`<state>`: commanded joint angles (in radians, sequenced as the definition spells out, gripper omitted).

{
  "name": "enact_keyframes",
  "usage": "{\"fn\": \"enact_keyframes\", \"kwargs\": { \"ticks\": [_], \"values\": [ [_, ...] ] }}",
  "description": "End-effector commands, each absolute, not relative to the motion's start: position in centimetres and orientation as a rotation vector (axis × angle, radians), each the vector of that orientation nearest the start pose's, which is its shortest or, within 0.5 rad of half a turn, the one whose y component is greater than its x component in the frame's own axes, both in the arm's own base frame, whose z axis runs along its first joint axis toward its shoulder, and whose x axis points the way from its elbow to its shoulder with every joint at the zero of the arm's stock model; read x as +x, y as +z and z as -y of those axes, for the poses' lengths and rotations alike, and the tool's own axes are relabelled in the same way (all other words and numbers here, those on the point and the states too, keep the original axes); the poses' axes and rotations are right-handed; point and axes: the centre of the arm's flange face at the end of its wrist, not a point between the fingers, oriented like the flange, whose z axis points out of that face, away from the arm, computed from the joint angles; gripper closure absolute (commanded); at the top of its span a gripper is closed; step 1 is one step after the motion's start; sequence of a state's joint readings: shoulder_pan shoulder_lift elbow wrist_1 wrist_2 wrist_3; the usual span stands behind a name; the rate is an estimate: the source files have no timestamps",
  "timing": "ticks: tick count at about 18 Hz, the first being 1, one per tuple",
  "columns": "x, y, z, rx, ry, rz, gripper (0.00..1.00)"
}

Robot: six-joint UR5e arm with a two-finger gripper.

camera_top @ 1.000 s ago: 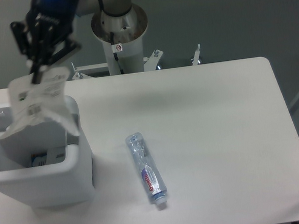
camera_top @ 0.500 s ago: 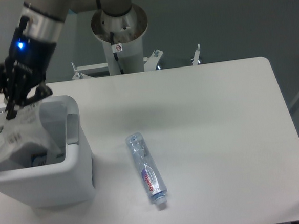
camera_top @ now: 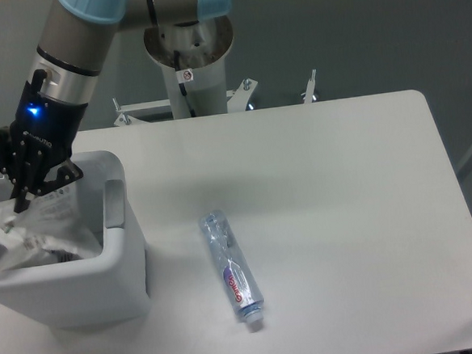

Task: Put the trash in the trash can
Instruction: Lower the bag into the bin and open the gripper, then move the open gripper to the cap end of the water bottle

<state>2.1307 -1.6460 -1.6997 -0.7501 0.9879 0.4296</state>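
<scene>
While my gripper (camera_top: 19, 202) hangs over the white bin (camera_top: 117, 270) at the table's (camera_top: 333, 178) left edge, its fingers pinch the crumpled wrapper (camera_top: 37, 231), which sits inside the bin's opening. Right of the bin, apart from it, the crushed bottle (camera_top: 232, 269) lies flat on the table.

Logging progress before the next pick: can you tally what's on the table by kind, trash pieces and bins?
Clear plastic wrapper, at the gripper, hanging into the bin: 1
Crushed plastic bottle, lying on the table: 1
White trash can: 1
Total: 3
</scene>
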Motion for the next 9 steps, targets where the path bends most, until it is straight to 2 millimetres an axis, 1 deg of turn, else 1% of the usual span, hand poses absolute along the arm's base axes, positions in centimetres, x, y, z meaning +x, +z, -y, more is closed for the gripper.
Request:
{"fn": "enact_keyframes", "kwargs": {
  "ticks": [1,2,3,5,7,9],
  "values": [
    [-13.3,50.6,-55.6,-2.321,-0.244,-0.063,0.09],
    [-14.8,51.2,-54.7,-2.312,-0.222,-0.029,0.03],
    [-15.7,52.1,-53.7,-2.301,-0.200,-0.006,0.01],
    [-17.0,53.3,-52.0,-2.283,-0.175,0.061,0.01],
    [-21.6,54.3,-49.4,-2.254,-0.151,0.216,0.00],
    [-26.2,53.8,-47.4,-2.234,-0.154,0.408,0.00]
  ]
}}
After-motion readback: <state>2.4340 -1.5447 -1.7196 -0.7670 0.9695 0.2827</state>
